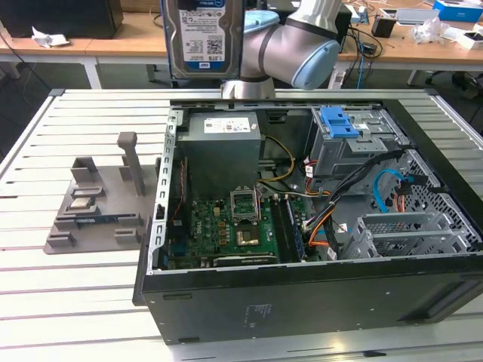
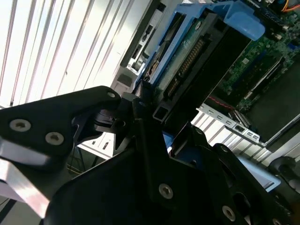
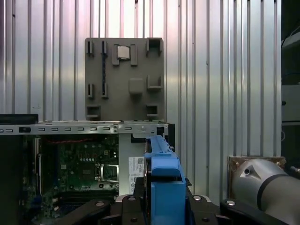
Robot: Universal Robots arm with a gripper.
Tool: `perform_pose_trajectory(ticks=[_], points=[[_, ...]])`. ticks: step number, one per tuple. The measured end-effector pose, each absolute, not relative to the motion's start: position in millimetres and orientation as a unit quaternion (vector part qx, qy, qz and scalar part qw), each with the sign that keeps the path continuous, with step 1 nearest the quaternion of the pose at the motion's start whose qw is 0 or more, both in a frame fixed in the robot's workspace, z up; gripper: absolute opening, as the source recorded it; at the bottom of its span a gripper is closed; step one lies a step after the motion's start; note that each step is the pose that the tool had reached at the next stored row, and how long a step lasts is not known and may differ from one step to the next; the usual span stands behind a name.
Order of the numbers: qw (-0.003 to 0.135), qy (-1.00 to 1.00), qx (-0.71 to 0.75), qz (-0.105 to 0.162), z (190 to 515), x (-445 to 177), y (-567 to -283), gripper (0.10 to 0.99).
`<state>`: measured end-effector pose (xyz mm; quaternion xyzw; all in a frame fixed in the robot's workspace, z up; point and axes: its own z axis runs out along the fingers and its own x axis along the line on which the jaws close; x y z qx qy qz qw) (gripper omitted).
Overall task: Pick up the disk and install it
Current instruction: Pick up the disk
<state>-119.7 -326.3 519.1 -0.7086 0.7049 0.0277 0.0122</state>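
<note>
The gripper (image 2: 161, 117) was clamped shut on the blue-framed disk (image 1: 205, 34), holding it upright with its label toward the exterior view, raised well above the far side of the open case (image 1: 302, 290), apart from the drive cage (image 1: 349, 147) and the stand (image 1: 98, 204).

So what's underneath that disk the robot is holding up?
The open computer case: in the first wrist view its motherboard lies to the left of the disk. The disk itself covers whatever sits straight beneath it.
</note>
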Motion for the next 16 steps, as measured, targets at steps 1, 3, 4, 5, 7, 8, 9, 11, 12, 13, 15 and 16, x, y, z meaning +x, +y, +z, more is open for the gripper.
perform_pose_trajectory(ticks=[1, 3, 4, 5, 7, 8, 9, 11, 12, 13, 15, 16], points=[[0.012, 0.705, -0.709, 0.028, 519.0, -115.1, -326.2, 0.365], [0.012, 0.705, -0.709, 0.028, 519.0, -106.5, -326.3, 0.365], [0.012, 0.705, -0.709, 0.028, 518.9, -102.3, -326.2, 0.365], [0.012, 0.705, -0.709, 0.028, 518.8, -95.7, -326.3, 0.365], [0.012, 0.705, -0.709, 0.028, 518.8, -86.9, -326.2, 0.365], [0.011, 0.705, -0.709, 0.028, 518.7, -80.0, -326.3, 0.365], [0.011, 0.705, -0.709, 0.028, 518.7, -74.3, -326.2, 0.365], [0.011, 0.705, -0.709, 0.029, 518.6, -64.1, -326.2, 0.365], [0.011, 0.705, -0.709, 0.029, 518.5, -58.1, -326.3, 0.365], [0.011, 0.705, -0.709, 0.029, 518.5, -54.7, -326.3, 0.365], [0.011, 0.705, -0.709, 0.029, 518.5, -46.0, -326.3, 0.365], [0.011, 0.705, -0.709, 0.029, 518.4, -42.3, -326.2, 0.365]])
